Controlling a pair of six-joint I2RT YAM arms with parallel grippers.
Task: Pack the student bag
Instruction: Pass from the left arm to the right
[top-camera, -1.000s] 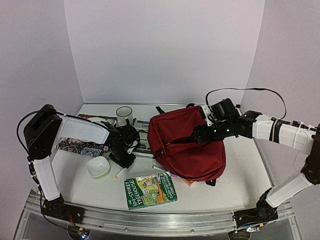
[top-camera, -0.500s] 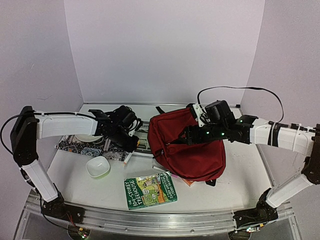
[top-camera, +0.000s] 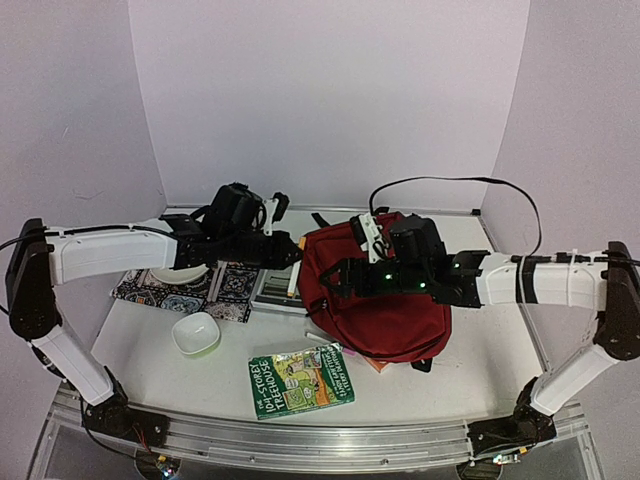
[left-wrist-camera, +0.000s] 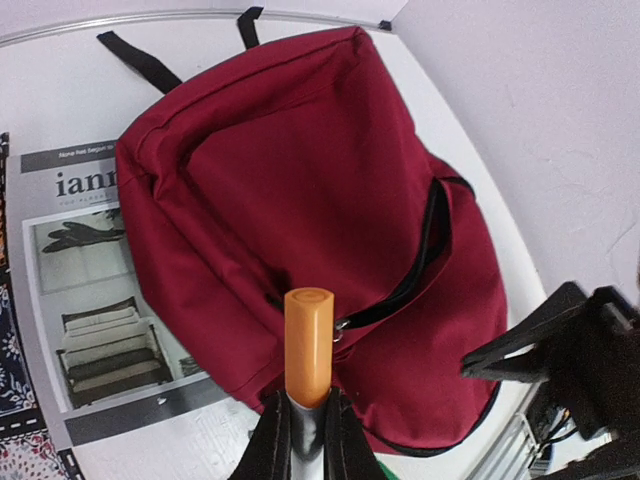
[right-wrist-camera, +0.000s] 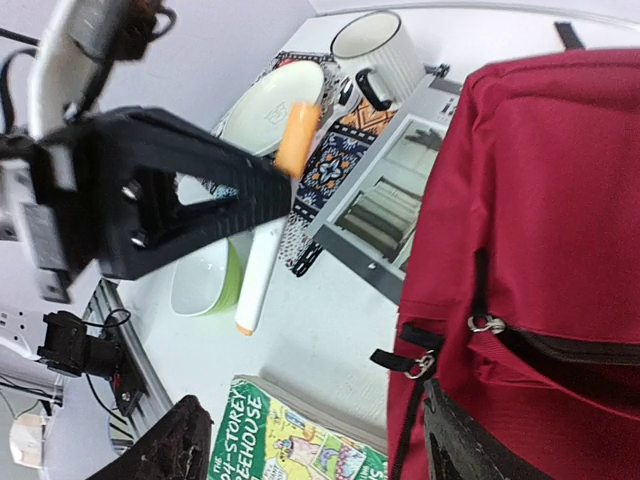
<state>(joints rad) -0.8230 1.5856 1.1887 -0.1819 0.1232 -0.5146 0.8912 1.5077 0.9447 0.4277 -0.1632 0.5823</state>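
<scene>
Just changed: my left end effector (left-wrist-camera: 300, 440) has come up off the bench (top-camera: 470, 385) beside the bowl (top-camera: 196, 333) and swung right. It now sits just off the left edge of the student bag (top-camera: 395, 305).
Left end effector: clamped narrow on a marker (left-wrist-camera: 308, 340), with the orange end pointing at the bag.
Right end effector (top-camera: 335, 283): it has slid left across the bag front. The fingers are spread wide and hold nothing, hovering by the zip pulls.
Bag position: lying flat at right centre of the bench, straps toward the back wall, and resting partly on the magazine (top-camera: 275, 290).
Meaning for the task: I judge the pick is done and insertion is next. The zip (left-wrist-camera: 432, 240) shows only a narrow dark slit, so the right side probably has to pull it wider.
Materials: the bag is soft, dark red woven cloth that is slack and creased, so it will give. The marker is a hard, smooth, slim stick with a white body and an orange cap.
Also waiting: a glossy paperback (top-camera: 300, 378) lies near the front edge.
</scene>
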